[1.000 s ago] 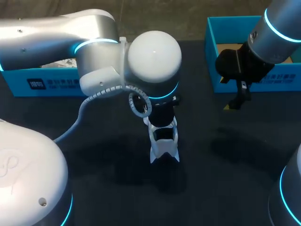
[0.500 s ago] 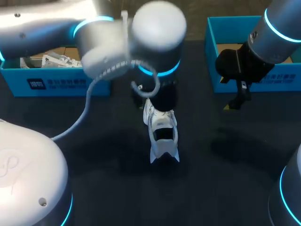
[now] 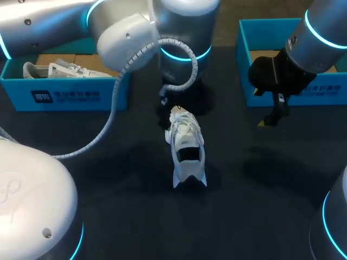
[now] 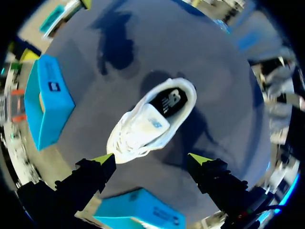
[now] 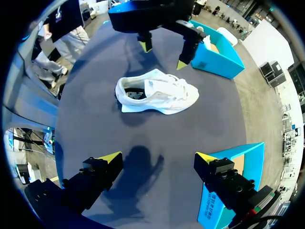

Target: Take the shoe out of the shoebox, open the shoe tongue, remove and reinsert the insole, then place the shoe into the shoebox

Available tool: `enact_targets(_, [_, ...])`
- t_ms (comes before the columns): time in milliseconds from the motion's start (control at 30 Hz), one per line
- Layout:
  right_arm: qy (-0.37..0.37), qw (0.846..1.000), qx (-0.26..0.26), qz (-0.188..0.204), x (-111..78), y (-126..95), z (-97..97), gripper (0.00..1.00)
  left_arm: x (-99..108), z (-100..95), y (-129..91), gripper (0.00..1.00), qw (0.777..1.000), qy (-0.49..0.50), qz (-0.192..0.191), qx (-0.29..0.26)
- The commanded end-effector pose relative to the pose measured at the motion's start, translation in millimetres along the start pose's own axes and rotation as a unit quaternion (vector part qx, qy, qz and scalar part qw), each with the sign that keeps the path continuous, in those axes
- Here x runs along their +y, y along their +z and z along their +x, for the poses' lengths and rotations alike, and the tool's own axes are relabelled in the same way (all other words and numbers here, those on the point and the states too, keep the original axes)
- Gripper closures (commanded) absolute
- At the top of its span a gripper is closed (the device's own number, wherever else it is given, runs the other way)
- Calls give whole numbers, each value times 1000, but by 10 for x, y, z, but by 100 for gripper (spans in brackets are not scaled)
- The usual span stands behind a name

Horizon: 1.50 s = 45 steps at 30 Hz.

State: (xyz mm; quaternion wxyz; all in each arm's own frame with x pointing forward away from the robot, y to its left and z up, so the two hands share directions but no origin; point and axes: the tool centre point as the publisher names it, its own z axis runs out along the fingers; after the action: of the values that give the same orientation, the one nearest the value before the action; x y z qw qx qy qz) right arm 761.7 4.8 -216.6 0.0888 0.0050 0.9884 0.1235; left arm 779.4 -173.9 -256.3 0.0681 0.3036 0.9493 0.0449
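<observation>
The left arm (image 3: 179, 32) reaches to the middle of the bench (image 3: 244, 216), jaws open, pointing down over the toe of the shoe (image 3: 187, 149) lying there. The right arm (image 3: 320, 38) hangs near the right box (image 3: 242, 49), jaws open.

The left arm (image 3: 124, 32) enters the head view from 10 o'clock and ends near its centre, wrist bent downward. The left pincer (image 4: 151, 160) points down with its yellow-tipped fingers spread wide. The right arm (image 3: 320, 38) enters from 2 o'clock. The right pincer (image 5: 158, 157) hangs at about 3 o'clock, angled down, its fingers likewise wide apart.
</observation>
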Motion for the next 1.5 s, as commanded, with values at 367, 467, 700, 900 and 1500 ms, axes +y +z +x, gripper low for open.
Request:
enact_targets(367, [1, 1000, -1, 1, 6, 14, 2, 0, -193, 442, 21, 0, 959, -271, 74, -18])
enact_targets(467, [1, 1000, -1, 1, 6, 14, 2, 0, -268, 509, 67, 0, 956, -283, 79, -7])
enact_targets(700, [1, 1000, -1, 1, 6, 14, 2, 0, -456, 614, 215, 0, 958, -278, 75, 4])
enact_targets(900, [1, 1000, -1, 1, 6, 14, 2, 0, -688, 667, 387, 0, 966, -252, 64, 8])
enact_targets(1500, [1, 1000, -1, 1, 6, 14, 2, 0, -879, 786, 710, 0, 964, -258, 71, 10])
